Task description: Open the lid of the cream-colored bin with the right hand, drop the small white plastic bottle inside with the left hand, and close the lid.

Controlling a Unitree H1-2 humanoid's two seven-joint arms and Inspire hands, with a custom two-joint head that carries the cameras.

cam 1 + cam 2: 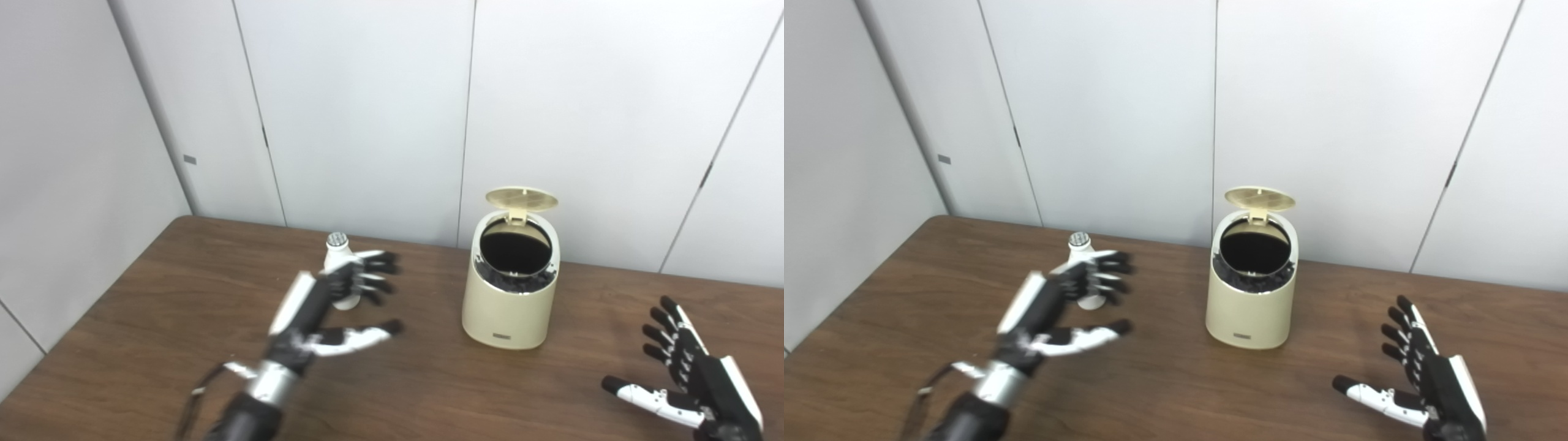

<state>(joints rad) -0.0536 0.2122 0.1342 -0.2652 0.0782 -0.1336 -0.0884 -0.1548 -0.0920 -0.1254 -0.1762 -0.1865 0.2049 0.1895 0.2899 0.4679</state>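
The cream-colored bin (508,306) stands on the brown table, right of centre. Its lid (521,198) is flipped up at the back, and a dark liner shows in the round mouth. A small white plastic bottle (337,251) with a ribbed cap stands upright to the left of the bin. My left hand (343,303) is open just in front of the bottle, fingers spread and partly covering its lower body, holding nothing. My right hand (680,367) rests open low at the right, well clear of the bin.
The table (153,318) ends at white wall panels (367,110) close behind the bin and bottle. A loose cable (202,386) hangs by my left wrist. Bare wood lies between the bin and each hand.
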